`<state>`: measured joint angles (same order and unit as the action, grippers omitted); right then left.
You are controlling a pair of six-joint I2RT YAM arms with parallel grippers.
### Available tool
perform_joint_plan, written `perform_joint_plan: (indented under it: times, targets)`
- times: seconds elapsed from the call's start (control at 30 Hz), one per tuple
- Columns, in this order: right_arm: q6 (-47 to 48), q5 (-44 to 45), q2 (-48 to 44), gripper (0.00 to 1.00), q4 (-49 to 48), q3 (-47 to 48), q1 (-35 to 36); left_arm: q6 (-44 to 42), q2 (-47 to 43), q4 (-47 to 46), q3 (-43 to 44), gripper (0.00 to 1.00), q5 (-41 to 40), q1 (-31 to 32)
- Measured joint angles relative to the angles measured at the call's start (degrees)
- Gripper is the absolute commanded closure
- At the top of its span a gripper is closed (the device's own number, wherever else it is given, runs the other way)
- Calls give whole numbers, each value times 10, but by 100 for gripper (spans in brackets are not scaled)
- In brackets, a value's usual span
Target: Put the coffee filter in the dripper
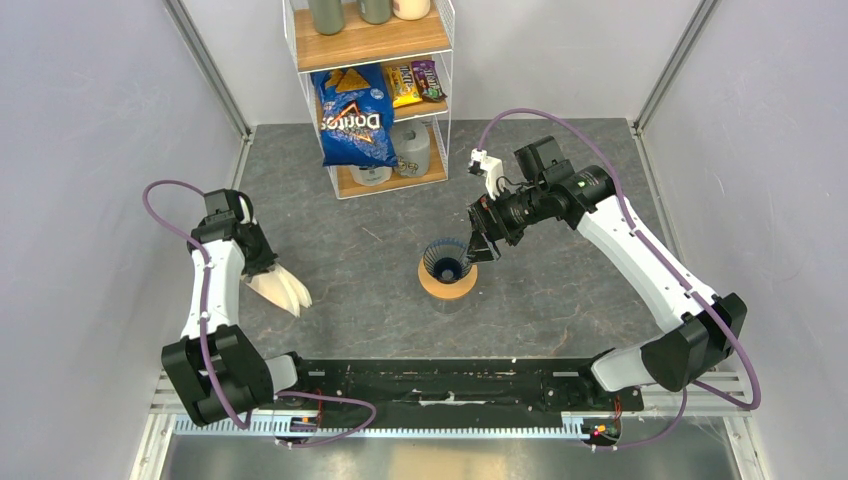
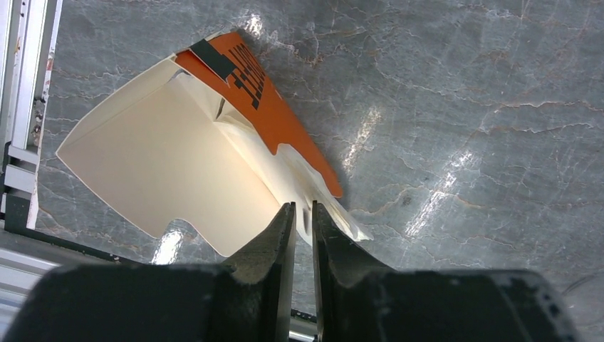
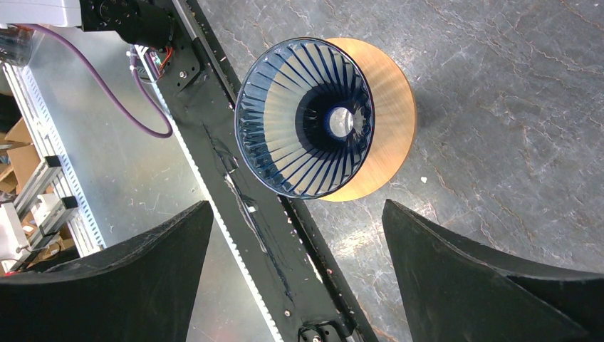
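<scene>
The dark blue ribbed dripper (image 1: 445,260) stands empty on a round wooden ring (image 1: 447,288) at mid table. In the right wrist view the dripper (image 3: 281,121) and ring (image 3: 392,114) lie just ahead of my wide-open, empty right gripper (image 3: 298,206), which hovers at the dripper's right side (image 1: 482,245). My left gripper (image 1: 268,268) is at the left, on a cream filter bundle (image 1: 285,290). In the left wrist view its fingers (image 2: 304,208) are pinched on the edge of a thin white coffee filter (image 2: 295,174) in the cream bundle (image 2: 164,157) with an orange label (image 2: 263,107).
A wire shelf rack (image 1: 370,60) stands at the back with a blue Doritos bag (image 1: 355,115), snack packs and a jug. A black rail (image 1: 440,380) runs along the near edge between the arm bases. Grey walls close in both sides.
</scene>
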<state>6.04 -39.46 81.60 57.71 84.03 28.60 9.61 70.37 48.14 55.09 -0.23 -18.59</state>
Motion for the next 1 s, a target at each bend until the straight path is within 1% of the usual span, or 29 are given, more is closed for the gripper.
perform_joint_plan:
  times: [0.23,0.33,0.4,0.53,0.8,0.9,1.0]
  targets:
    - [0,0,0,3,0,0,0,0,10,0,0,80,-13,0]
    - [0,0,0,3,0,0,0,0,12,0,0,77,-13,0]
    - [0,0,0,3,0,0,0,0,13,0,0,73,-13,0]
    - [0,0,0,3,0,0,0,0,12,0,0,72,-12,0]
    - [0,0,0,3,0,0,0,2,-2,-6,-5,74,-9,0]
    - [0,0,0,3,0,0,0,7,-8,-10,-8,76,-7,0]
    - [0,0,0,3,0,0,0,12,-9,-17,-11,82,-7,0]
